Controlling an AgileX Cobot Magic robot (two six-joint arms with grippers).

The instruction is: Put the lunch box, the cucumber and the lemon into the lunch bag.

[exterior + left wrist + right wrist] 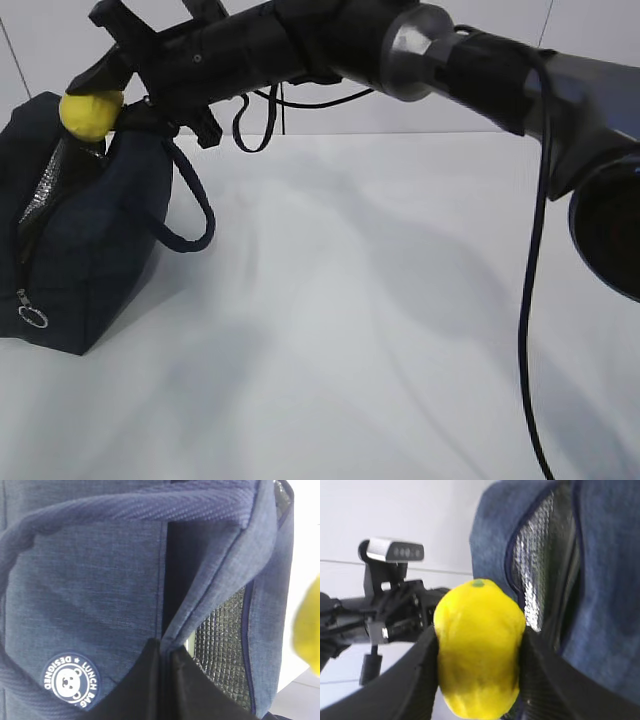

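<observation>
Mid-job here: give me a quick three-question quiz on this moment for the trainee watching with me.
1. True or false: the right gripper is shut on the lemon.
2. Where is the lemon relative to the lunch bag? A) lying on the table beside it B) held at the bag's open top C) beneath the bag
3. Fill in: the left gripper is shut on the bag's ____.

Key:
1. True; its fingers press both sides of the lemon.
2. B
3. Fabric, pinched at the edge of the opening, beside the silver lining.
</observation>
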